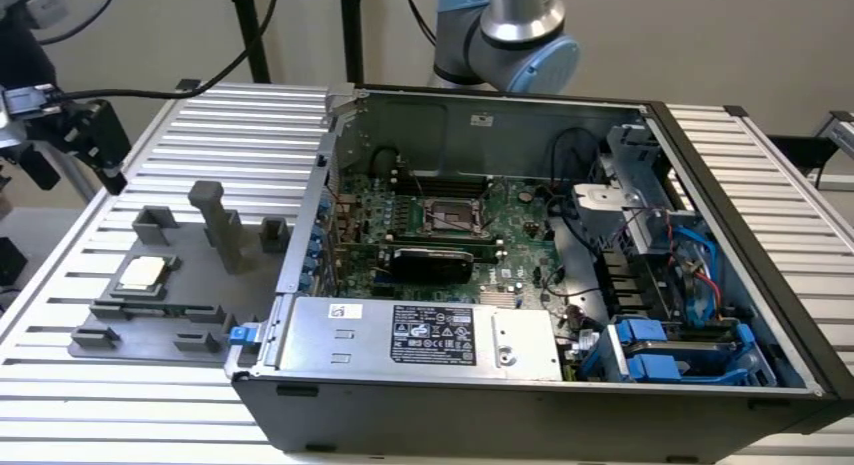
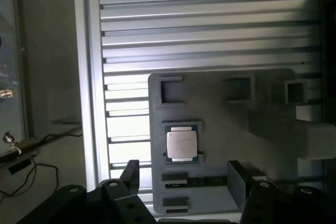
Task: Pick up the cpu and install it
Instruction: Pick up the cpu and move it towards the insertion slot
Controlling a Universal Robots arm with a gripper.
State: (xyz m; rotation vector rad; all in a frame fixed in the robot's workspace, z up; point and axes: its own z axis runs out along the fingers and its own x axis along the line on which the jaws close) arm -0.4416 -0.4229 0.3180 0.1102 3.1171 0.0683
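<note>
The small flat square cpu with a silver-grey metal top [image 1: 143, 273] [image 2: 181, 144] lies flat in a recess of the grey plastic fixture plate [image 1: 200, 285] [image 2: 220, 129], on the side of the plate away from the open black computer case [image 1: 534, 405]. The black pincer [image 2: 182, 174] hangs over this plate with its jaws wide apart and holds nothing. The plate rests on the ribbed aluminium desk [image 1: 214, 125].

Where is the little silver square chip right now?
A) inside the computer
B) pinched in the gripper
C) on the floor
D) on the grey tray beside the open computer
D: the cpu lies flat on the grey tray, outside the computer case, and the open gripper holds nothing.
</note>
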